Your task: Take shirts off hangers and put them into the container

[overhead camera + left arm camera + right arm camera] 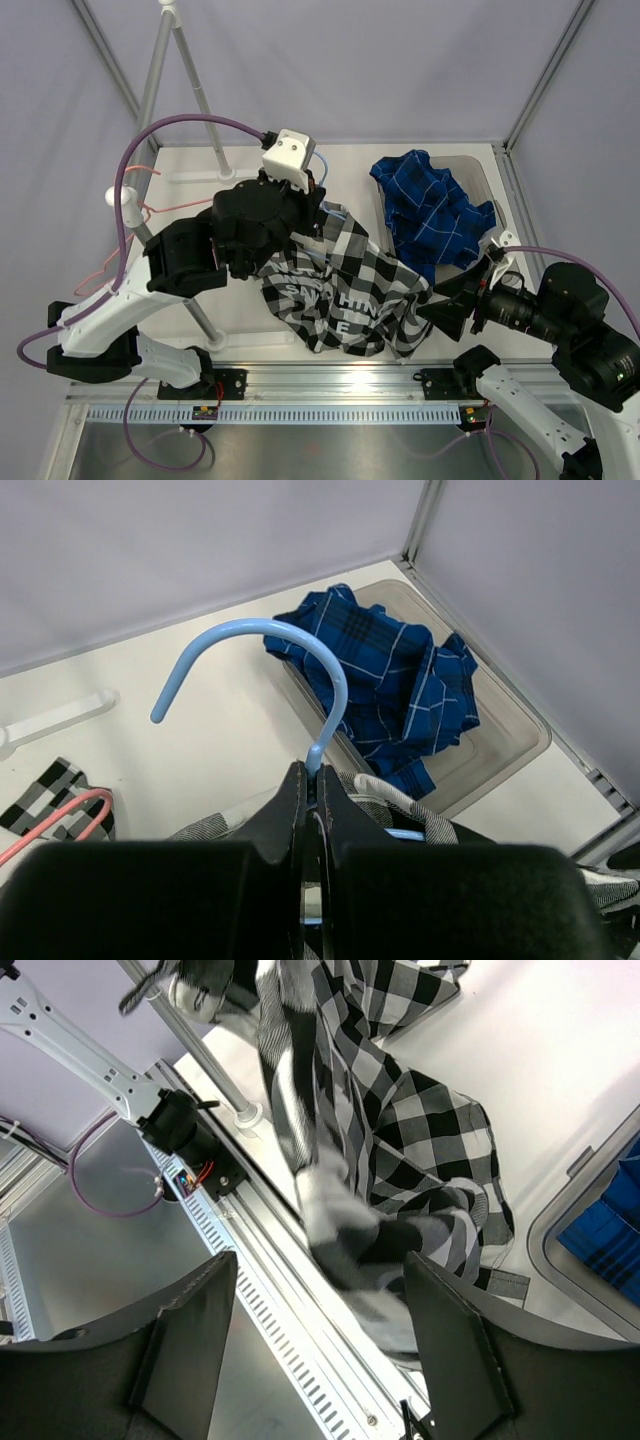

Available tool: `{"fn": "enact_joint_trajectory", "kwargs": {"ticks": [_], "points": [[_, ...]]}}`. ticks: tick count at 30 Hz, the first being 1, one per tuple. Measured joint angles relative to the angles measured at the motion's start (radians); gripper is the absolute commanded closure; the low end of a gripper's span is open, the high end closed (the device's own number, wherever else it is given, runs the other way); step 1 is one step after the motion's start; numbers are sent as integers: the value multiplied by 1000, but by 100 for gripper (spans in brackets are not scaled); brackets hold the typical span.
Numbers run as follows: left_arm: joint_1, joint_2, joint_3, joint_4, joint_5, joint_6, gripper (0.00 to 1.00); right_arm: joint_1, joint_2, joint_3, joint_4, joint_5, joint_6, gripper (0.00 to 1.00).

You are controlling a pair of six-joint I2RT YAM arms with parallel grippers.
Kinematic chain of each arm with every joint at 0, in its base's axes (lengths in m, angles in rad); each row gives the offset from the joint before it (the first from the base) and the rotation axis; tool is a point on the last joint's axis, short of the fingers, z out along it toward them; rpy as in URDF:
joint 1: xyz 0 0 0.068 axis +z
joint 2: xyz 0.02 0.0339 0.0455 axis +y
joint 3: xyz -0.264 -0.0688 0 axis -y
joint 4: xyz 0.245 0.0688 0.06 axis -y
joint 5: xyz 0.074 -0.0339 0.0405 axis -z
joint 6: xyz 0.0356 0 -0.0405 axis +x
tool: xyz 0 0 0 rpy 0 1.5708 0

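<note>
Above the counter [220, 760], left jaws clench the light-blue hanger [255, 626], checked shirt [340, 290] dangling; right jaws gape nearby: a shallow pinch could drop it short of the container [510, 730]

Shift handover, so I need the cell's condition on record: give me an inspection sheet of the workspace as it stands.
Surface: white tabletop, metal rail along its near edge.
Job's things: blue plaid shirt in the container; checked shirt draped from the light blue hanger; pink hanger at the left.
Clutter: nothing seen.
Grippers: left gripper shut on the light blue hanger's neck; right gripper open by the checked shirt's lower edge.
Cables: purple cables looping along both arms.
Surroundings: white rack pole, pale enclosure walls.
</note>
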Motion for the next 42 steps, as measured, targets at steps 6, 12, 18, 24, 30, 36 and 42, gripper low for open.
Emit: {"fn": "enact_joint_trajectory", "kwargs": {"ticks": [6, 12, 18, 24, 30, 36, 42], "points": [[27, 0, 25, 1, 11, 14, 100, 0, -17, -31, -5, 0, 3, 28], [27, 0, 27, 0, 31, 16, 100, 0, 2, -63, 2, 14, 4, 28], [27, 0, 27, 0, 40, 18, 100, 0, 42, -69, 47, 43, -1, 76], [29, -20, -17, 37, 28, 43, 100, 0, 44, -79, 51, 79, 38, 100], [92, -22, -48, 111, 11, 101, 100, 0, -21, -93, 30, 132, 71, 100], [169, -20, -55, 173, 33, 124, 100, 0, -61, -18, -28, 178, 92, 100], [216, -20, -55, 230, 52, 148, 100, 0, -179, 17, -35, 307, 176, 100]]}}
